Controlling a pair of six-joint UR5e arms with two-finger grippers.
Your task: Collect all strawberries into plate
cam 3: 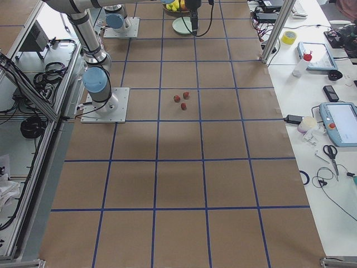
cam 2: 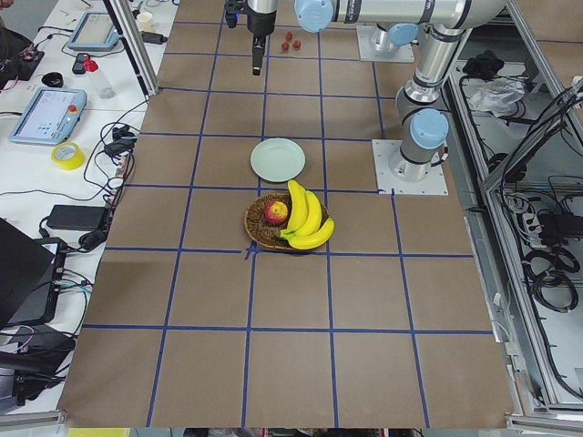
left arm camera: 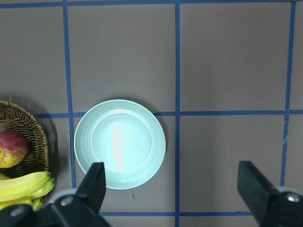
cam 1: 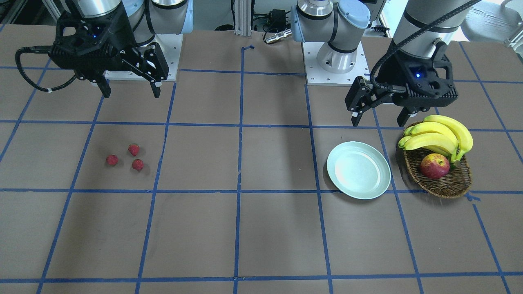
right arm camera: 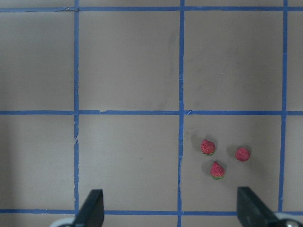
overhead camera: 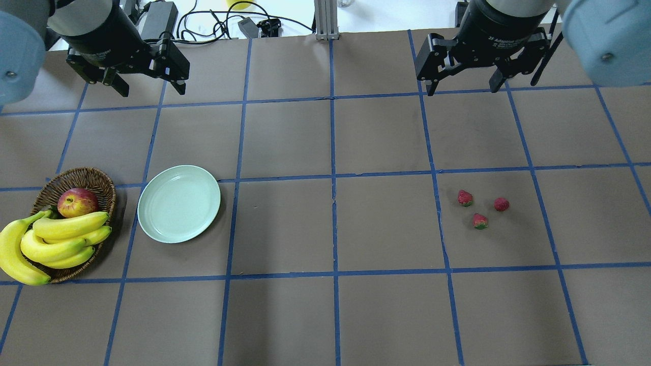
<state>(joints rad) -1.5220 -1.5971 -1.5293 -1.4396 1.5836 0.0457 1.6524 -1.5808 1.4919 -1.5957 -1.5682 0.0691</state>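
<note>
Clock directions are read in the overhead view, 12 o'clock being the bench's far edge. The bench (overhead camera: pixel 386 315) is brown, gridded with blue tape.

Both arms hang high over its 12 o'clock side. The left tool (overhead camera: pixel 152 91) is released, its fingers spread wide with nothing between them, at about 11 o'clock of the plate. The right tool (overhead camera: pixel 462 90) is likewise released and bare, at about 12 o'clock of the berries.

On the bench's 9 o'clock side a wicker basket (overhead camera: pixel 81 174) holds a bunch of bananas (overhead camera: pixel 61 239) and an apple (overhead camera: pixel 77 202).

The plate (overhead camera: pixel 179 203) sits just beside the basket at its 3 o'clock, apart from it. Its surface is bare.

The strawberries (overhead camera: pixel 479 221) lie on the bench at 3 o'clock of the plate, well apart from it. The 3 make a loose triangle, and none touches another.

As I judge it, the task has not begun: 0 of 3 berries are in the plate. All 3 pick-ups and carries remain. The right tool is the nearer to the fruit, and each berry must cross part of the bench to reach the plate.
</note>
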